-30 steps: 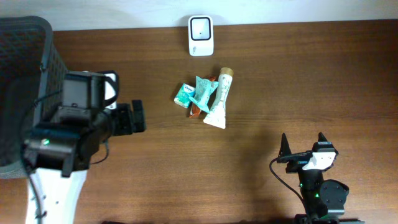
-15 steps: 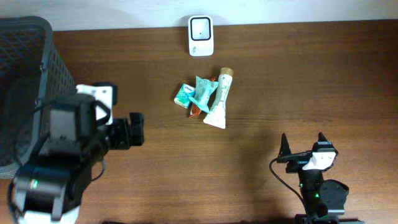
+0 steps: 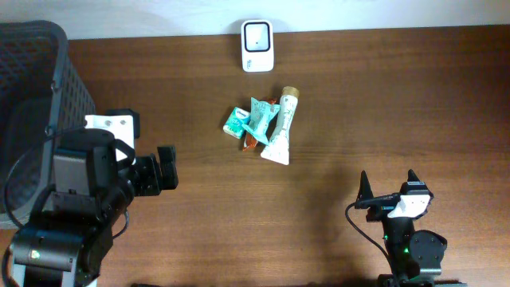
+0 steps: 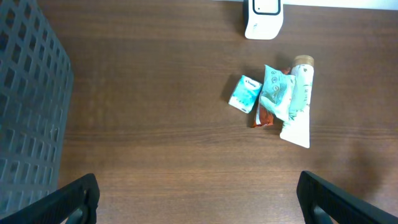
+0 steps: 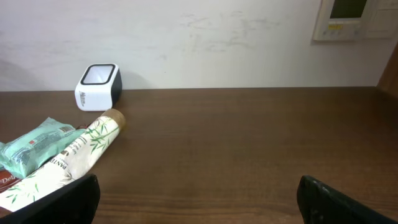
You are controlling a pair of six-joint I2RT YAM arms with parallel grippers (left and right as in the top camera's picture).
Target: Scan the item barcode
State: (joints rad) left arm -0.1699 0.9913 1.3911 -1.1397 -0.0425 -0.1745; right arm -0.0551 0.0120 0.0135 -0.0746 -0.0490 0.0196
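The white tube (image 3: 280, 127) lies in the middle of the brown table (image 3: 414, 104), seen from above. Its long side runs from the far edge to the near edge, a bit slanted. Its tan cap points at the wall, to the right of the white scanner (image 3: 256, 45), and its flat end points to the near side. It touches a teal packet (image 3: 261, 118). Beside them are a small teal pack (image 3: 236, 121) and a red wrapper (image 3: 251, 142). A dark basket (image 3: 32, 96) stands at the left. The left gripper (image 3: 169, 167) is spread wide and holds nothing. The right gripper (image 3: 388, 179) is spread wide too, well apart from the tube. From the left wrist, the tube is at the upper right, cap up, above the right black finger. From the right wrist, the tube is at the lower left, its cap pointing up and right, past the scanner.
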